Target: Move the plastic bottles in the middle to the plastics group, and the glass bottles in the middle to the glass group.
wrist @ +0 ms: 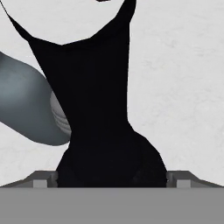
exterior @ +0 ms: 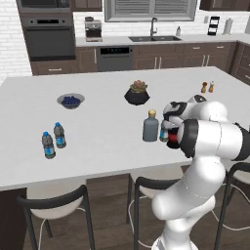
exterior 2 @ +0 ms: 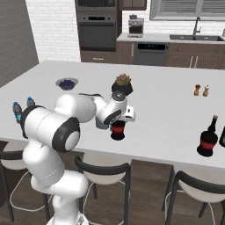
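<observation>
A dark round-bodied glass bottle with a red label (exterior 2: 117,130) stands near the counter's front edge. My gripper (exterior 2: 118,118) comes down over its top. In the hand view the dark bottle (wrist: 96,109) fills the gap between my open gripper (wrist: 111,179), one fingertip (wrist: 43,179) on each side of it. Just to its left stand the squat grey-blue flask (exterior: 151,126) with a tan cap and a small blue-capped plastic bottle (exterior: 164,132), partly hidden by my arm. The plastics group (exterior: 53,140), two water bottles, is at the far left. The glass group (exterior 2: 207,139) is at the far right.
A bowl of dark berries (exterior: 71,100) and a potted plant (exterior: 137,93) sit further back on the white island counter (exterior: 97,161). Two small shakers (exterior 2: 201,90) stand at the back right. Black stools (exterior 2: 103,171) line the counter's front edge.
</observation>
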